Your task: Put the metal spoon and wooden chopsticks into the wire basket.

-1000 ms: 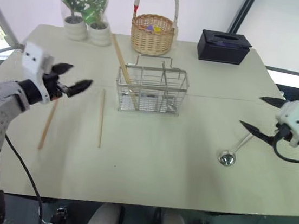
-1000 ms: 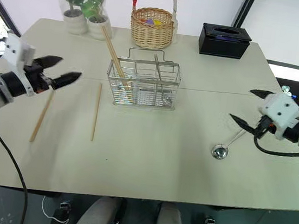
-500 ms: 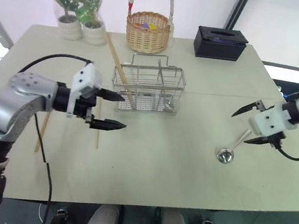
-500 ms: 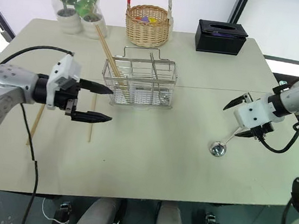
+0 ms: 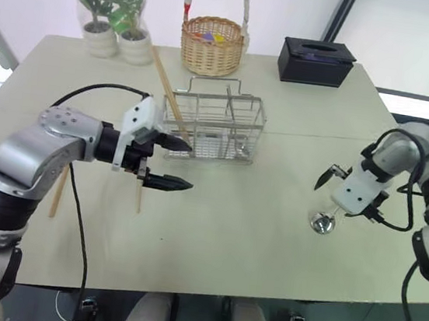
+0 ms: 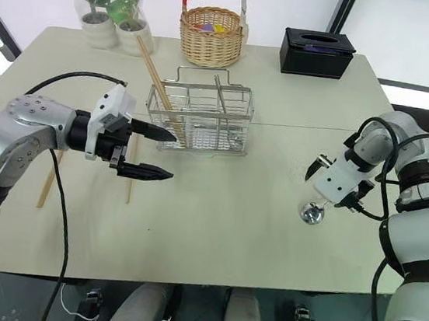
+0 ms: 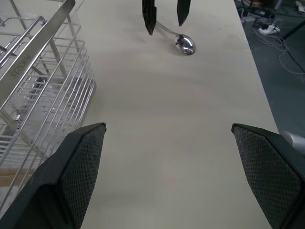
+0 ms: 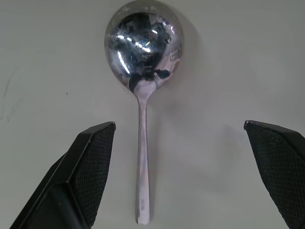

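Likely to skid: slim metal spoon (image 8: 142,119) lying flat on bench (image 5: 230,225), right fingers (image 8: 90,167) spread wide astride handle. Left fingers (image 5: 166,181) spread too, empty, near wire basket (image 5: 217,126).

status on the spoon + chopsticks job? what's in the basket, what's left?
Done: two wooden chopsticks lean in the wire basket.
In hand: nothing held. The open right gripper points down over the metal spoon, which lies on the table. The left gripper is open beside the basket.
Left: the spoon and two chopsticks lying on the table.
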Controlling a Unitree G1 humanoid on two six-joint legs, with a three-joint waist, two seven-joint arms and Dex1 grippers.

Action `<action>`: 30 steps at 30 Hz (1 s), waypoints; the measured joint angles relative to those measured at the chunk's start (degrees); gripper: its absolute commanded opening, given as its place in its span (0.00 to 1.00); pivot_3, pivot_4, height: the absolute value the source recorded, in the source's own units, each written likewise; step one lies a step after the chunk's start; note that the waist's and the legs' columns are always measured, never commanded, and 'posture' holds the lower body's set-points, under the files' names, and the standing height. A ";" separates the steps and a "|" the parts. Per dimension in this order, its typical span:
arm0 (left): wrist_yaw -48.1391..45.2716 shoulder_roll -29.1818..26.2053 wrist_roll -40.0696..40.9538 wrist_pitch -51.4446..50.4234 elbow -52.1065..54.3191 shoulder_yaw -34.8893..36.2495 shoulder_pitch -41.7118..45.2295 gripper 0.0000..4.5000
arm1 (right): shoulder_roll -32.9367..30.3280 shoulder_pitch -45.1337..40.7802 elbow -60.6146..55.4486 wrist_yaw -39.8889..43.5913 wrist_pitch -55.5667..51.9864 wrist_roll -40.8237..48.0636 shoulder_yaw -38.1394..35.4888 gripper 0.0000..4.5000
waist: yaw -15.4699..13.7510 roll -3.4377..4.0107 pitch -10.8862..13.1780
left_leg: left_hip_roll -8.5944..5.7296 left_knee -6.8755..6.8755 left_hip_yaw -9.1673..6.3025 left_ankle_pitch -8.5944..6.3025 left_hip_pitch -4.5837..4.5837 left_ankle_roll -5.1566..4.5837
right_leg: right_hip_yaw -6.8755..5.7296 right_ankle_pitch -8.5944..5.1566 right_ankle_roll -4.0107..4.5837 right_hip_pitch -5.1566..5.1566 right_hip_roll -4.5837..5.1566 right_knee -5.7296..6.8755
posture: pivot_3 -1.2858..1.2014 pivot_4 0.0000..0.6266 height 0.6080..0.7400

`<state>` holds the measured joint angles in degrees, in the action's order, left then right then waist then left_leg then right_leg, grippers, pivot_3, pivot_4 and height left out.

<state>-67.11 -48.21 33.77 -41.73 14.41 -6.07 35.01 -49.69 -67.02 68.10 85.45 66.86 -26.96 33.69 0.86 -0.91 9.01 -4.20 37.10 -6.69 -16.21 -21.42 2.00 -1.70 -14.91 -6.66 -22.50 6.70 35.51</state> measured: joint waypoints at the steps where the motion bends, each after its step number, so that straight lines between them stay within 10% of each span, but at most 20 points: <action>1: 0.18 -0.14 0.14 -0.24 0.44 0.33 0.00 0.99 | 0.00 0.08 0.27 -0.33 0.24 -0.29 0.15 1.00 | 0.05 -0.01 0.00 | 0.00 0.00 0.00 0.00 0.01 0.00 | 0.00 0.00 0.00 0.00 0.00 0.04 | 0.52 0.24 0.42; 5: 1.06 -0.40 0.70 -0.87 2.00 1.11 -0.18 1.00 | 0.24 1.96 1.45 -0.37 0.58 -0.52 0.35 0.82 | 0.13 -0.01 -0.01 | 0.00 0.01 0.01 0.01 0.04 0.03 | 0.01 0.00 0.00 -0.03 0.01 0.24 | 0.52 0.24 0.42; 12: 1.94 -0.40 0.78 -1.90 2.11 2.46 -0.16 1.00 | 1.19 3.93 1.94 2.12 -0.35 2.67 -0.53 0.02 | 0.24 -0.02 -0.01 | 0.01 0.06 -0.02 -0.02 0.14 -0.06 | 0.03 -0.01 0.01 -0.04 0.00 0.53 | 0.52 0.24 0.42; 30: 2.33 1.27 -0.88 1.23 -2.71 2.44 3.30 1.00 | -2.44 10.95 -5.64 2.16 -5.25 14.94 -9.30 0.01 | 0.10 -0.08 -0.05 | 0.01 0.09 -0.02 0.01 0.12 -0.01 | 0.03 0.03 0.06 -0.04 0.02 0.54 | 0.52 0.24 0.42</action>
<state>-64.78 -46.95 32.89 -40.50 11.69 -3.64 38.31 -52.12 -56.08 62.46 87.61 61.62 -12.03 24.39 0.95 -0.99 8.96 -4.19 37.19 -6.71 -16.20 -21.29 2.00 -1.67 -14.89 -6.60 -22.54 6.72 36.04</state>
